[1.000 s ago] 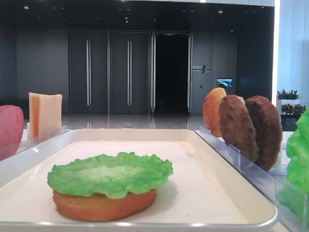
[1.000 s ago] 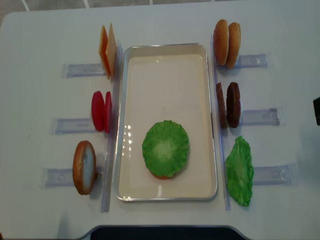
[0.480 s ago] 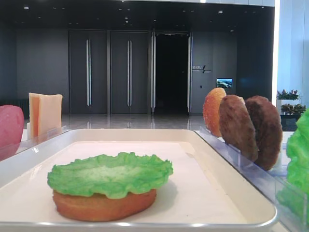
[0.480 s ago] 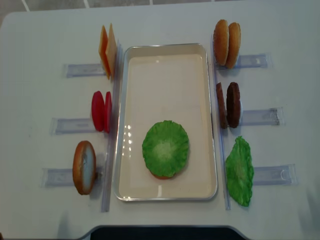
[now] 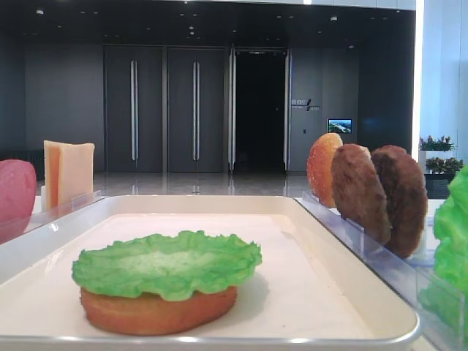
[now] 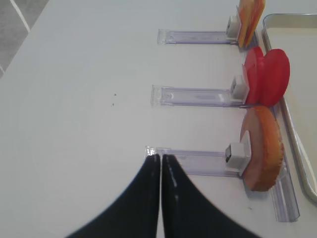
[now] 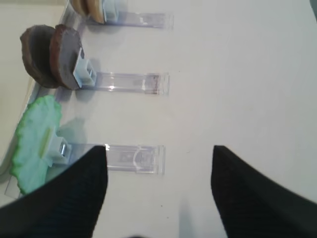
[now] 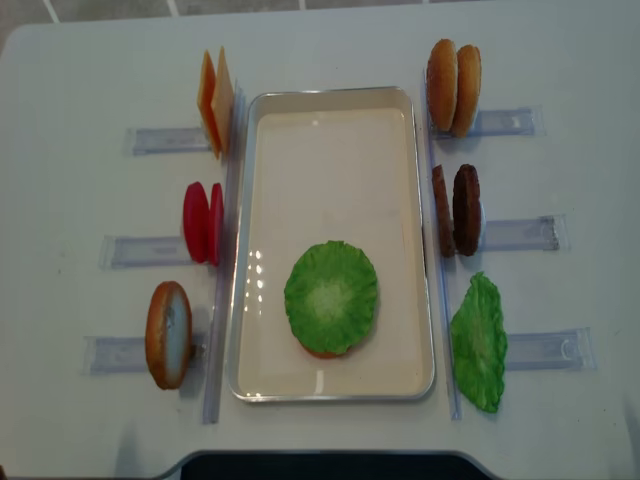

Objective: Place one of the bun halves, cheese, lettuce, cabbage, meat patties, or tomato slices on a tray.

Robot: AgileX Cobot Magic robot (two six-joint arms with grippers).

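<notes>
The off-white tray [image 8: 330, 98] lies mid-table. In it a ruffled lettuce leaf [image 8: 331, 296] covers a bun half [image 5: 157, 311]. Left of the tray, cheese [image 8: 215, 103], tomato slices [image 8: 202, 222] and a bun half [image 8: 168, 334] stand in holders. On the right stand two bun halves [image 8: 453, 87], meat patties [image 8: 457, 210] and another green leaf [image 8: 479, 343]. My left gripper [image 6: 161, 156] is shut and empty, held well above the table. My right gripper [image 7: 160, 148] is open and empty, right of the green leaf [image 7: 34, 141].
Clear plastic holder rails [image 8: 520, 350] stick out from each food item towards the table's sides. One rail [image 7: 133, 157] lies just ahead of my right gripper, another [image 6: 193, 161] just ahead of my left. A dark hall with doors [image 5: 197, 110] lies beyond the table.
A dark part of the right arm at the overhead view's right edge has slipped out of sight. The food and tray have not moved.
</notes>
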